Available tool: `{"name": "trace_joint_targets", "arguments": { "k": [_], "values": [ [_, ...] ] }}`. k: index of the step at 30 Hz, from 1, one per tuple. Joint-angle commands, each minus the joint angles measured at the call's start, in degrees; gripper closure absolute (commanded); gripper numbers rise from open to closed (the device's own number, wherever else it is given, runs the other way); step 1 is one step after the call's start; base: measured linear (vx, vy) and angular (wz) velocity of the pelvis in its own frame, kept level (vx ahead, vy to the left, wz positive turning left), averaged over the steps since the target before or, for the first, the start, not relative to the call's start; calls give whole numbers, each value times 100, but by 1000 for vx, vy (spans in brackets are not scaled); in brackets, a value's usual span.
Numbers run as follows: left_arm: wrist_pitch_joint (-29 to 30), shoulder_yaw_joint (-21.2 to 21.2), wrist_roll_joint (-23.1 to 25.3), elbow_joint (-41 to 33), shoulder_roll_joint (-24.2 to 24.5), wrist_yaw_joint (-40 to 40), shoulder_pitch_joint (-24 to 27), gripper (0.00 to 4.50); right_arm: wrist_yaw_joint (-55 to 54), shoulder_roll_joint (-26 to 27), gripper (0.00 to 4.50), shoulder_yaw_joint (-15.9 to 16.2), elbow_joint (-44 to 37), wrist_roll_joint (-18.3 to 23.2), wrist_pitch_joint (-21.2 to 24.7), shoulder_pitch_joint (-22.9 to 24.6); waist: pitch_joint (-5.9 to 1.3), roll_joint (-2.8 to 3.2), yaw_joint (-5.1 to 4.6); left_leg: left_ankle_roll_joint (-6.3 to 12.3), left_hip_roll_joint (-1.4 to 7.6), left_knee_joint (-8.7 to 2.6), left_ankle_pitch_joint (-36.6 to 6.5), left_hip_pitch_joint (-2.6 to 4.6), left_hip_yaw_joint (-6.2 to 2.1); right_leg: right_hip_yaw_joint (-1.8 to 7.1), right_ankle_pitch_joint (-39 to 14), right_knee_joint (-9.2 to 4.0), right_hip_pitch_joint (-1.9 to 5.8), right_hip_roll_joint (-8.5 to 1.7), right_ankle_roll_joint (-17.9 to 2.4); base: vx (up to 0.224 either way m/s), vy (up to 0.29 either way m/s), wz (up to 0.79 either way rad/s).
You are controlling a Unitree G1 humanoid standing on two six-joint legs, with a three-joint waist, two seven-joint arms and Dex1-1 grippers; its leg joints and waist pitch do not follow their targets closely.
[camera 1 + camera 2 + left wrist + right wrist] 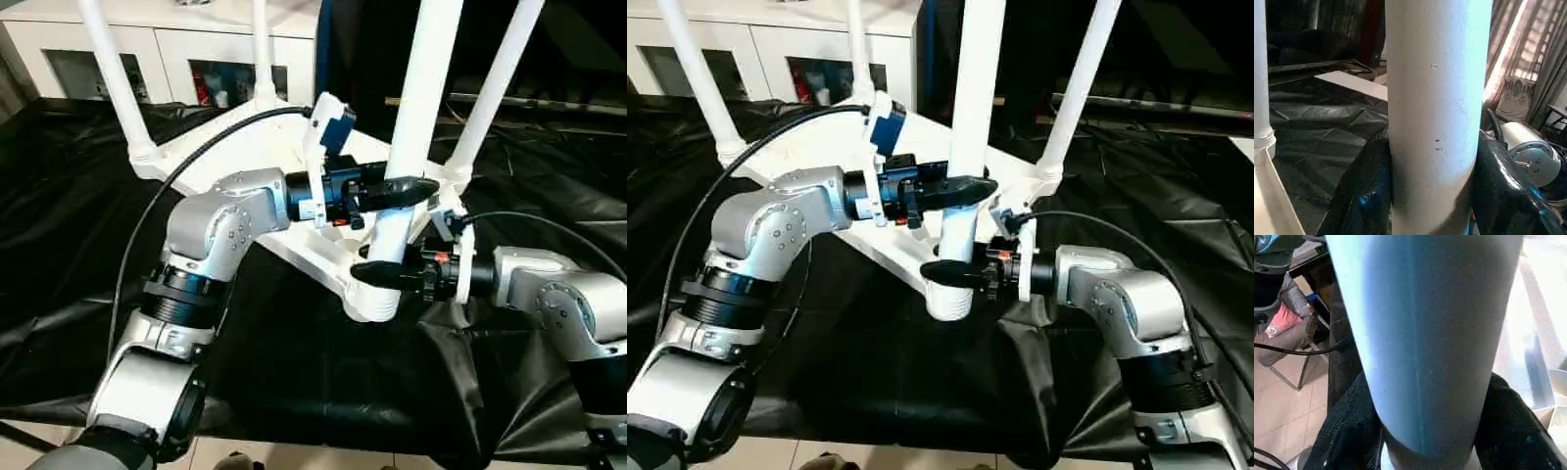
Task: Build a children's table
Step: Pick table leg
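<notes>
Left hand (397, 188) clamped on near leg (421, 88); right hand (387, 275) clamped lower, at its foot. Probably steadying leg upright for seating into tabletop (294, 166) corner socket.

perhaps a lab room — black-draped work table (294, 392), white cabinets (147, 54) behind, loose cables.

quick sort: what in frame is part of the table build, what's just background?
Job:
- near leg, both grippers on it: left gripper, right gripper
- tabletop, upside down
- three other legs, standing in its corners

Background:
- black cloth
- white cabinet
</notes>
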Motion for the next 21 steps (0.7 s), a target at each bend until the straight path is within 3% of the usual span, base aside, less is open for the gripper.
{"name": "trace_joint_targets", "arguments": {
  "k": [1,2,5,7,9,11,12,14,16,18,19,20,21],
  "values": [
    [24,-19,-29,-181,-6,3,-11,267,6,-6,251,-64,6,25,-62,-41,-459,-112,22,276,184,-339,-475,82,-89,236,-870,-363,354,-295,-1307,0,0,0],
    [6,3,0,-169,-23,87,-9,211,-2,-1,251,-71,8,24,-75,-37,-461,-117,22,277,182,-336,-470,83,-87,236,-855,-363,355,-293,-1308,0,0,0],
    [133,324,-244,-51,-199,314,-68,197,-173,100,252,-168,62,-65,-306,-23,-462,-100,22,258,182,-326,-473,77,-81,237,-775,-348,352,-301,-1365,0,0,0],
    [-48,503,-326,-16,-299,395,-53,161,-316,210,256,-299,112,-40,-381,-30,-458,-111,19,270,177,-331,-510,79,-82,231,-850,-373,353,-298,-1376,0,0,0],
    [-535,830,-409,100,-538,646,-19,153,-608,440,258,-596,184,80,-478,-53,-457,-114,21,285,175,-333,-517,74,-84,232,-880,-387,352,-295,-1354,0,0,0],
    [-743,1459,-971,205,-933,978,29,139,-1000,814,258,-1068,190,445,-450,-74,-467,-121,28,297,172,-328,-533,75,-81,224,-837,-378,357,-306,-1413,0,0,0],
    [-748,1476,-988,207,-942,987,30,139,-1011,823,258,-1078,188,454,-449,-74,-472,-126,29,319,172,-329,-552,76,-85,213,-841,-383,358,-305,-1435,0,0,0],
    [-704,2124,-1782,280,-1281,1208,147,137,-1535,1285,258,-1547,126,818,-595,-14,-467,-123,26,354,167,-328,-517,68,-78,216,-760,-368,350,-297,-1471,0,0,0],
    [-731,2162,-1757,326,-1276,1173,174,137,-1681,1355,258,-1627,122,806,-690,9,-469,-114,23,365,163,-332,-544,87,-75,208,-880,-390,331,-279,-1395,0,0,0],
    [-859,1886,-1264,453,-1046,992,209,137,-1908,1366,258,-1680,184,593,-888,42,-460,-95,18,345,167,-344,-530,96,-82,211,-968,-408,320,-266,-1278,0,0,0],
    [-1022,1518,-730,577,-803,857,236,137,-2015,1341,258,-1697,255,402,-1022,62,-454,-66,5,275,176,-374,-583,112,-101,213,-1205,-447,304,-258,-1018,0,0,0],
    [-1022,1518,-730,577,-803,857,236,137,-2015,1341,258,-1697,255,402,-1022,62,-456,-63,-11,229,177,-376,-585,118,-99,217,-1217,-442,306,-254,-952,0,0,0],
    [-1733,323,705,984,-101,510,293,137,-2184,1171,258,-1619,401,-52,-1248,133,-450,-66,2,200,175,-393,-568,114,-119,216,-1273,-480,302,-259,-824,0,0,0]
  ]
}}
